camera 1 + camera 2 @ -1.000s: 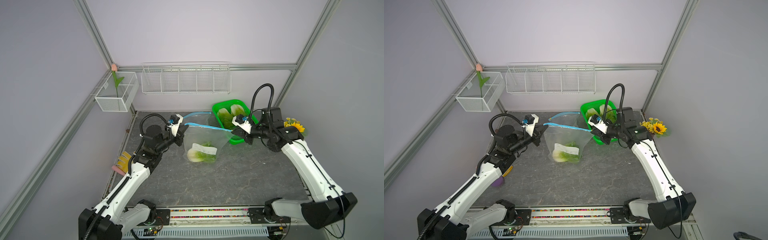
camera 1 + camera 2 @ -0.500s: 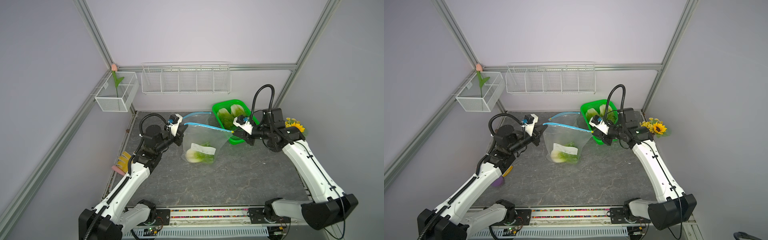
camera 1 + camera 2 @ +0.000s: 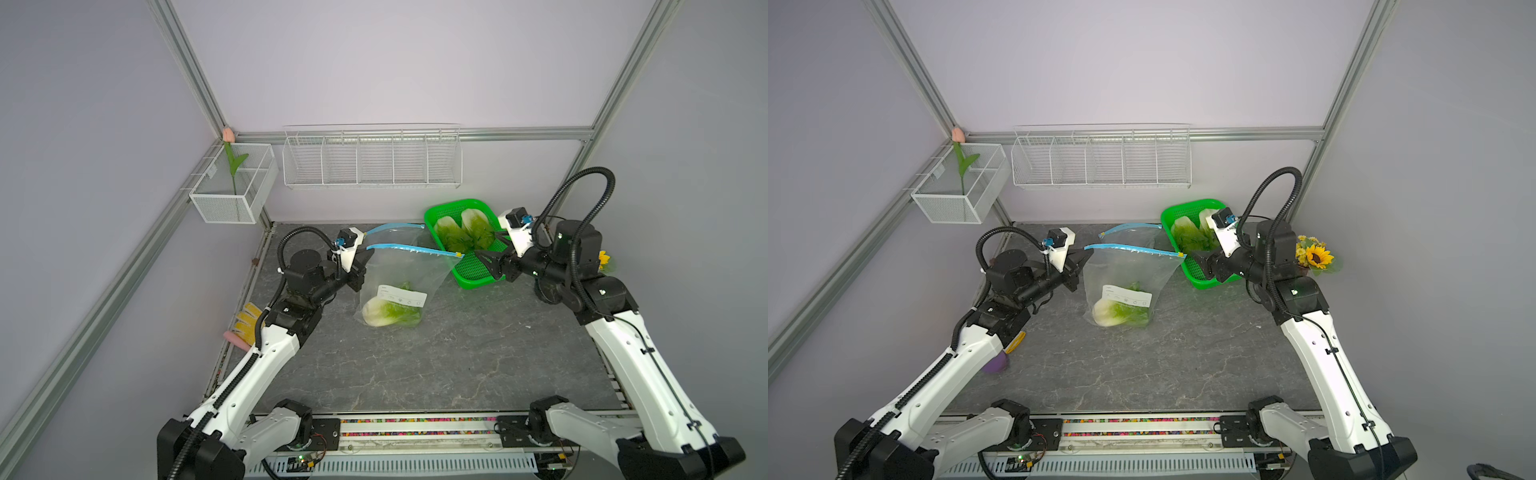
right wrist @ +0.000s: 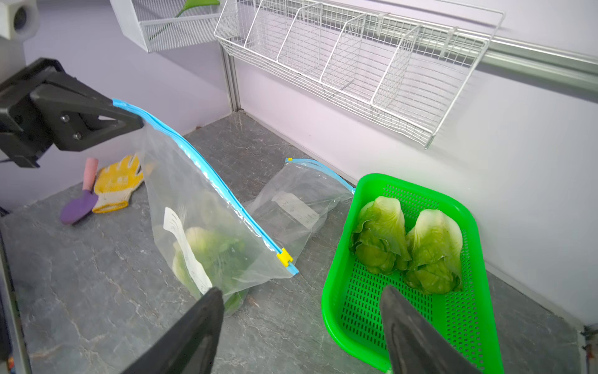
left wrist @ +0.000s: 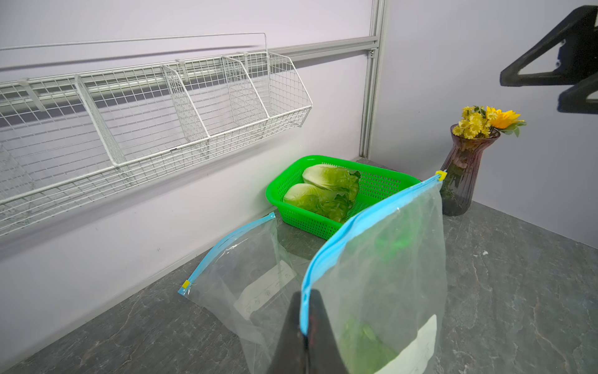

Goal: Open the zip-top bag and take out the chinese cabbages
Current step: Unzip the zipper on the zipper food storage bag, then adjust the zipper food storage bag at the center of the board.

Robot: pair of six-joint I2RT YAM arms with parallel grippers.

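Blue-zipped plastic hangs by one end: the left gripper [image 3: 366, 258] stays clamped on the zip-top bag [image 3: 409, 270], left of centre, one chinese cabbage [image 3: 386, 313] lying at its bottom. The right gripper [image 3: 487, 246] has just released the yellow slider [image 3: 458, 254] and its jaws stand apart. The zip looks still shut and probably needs regrasping. Far right, two cabbages [image 3: 463, 230] fill the green basket [image 3: 473, 272].

The left tool [image 5: 305, 304] is clamped on the blue zip edge of the zip-top bag [image 5: 385, 259]. Beyond it, two chinese cabbages [image 5: 323, 194] lie in a green basket [image 5: 304, 223].
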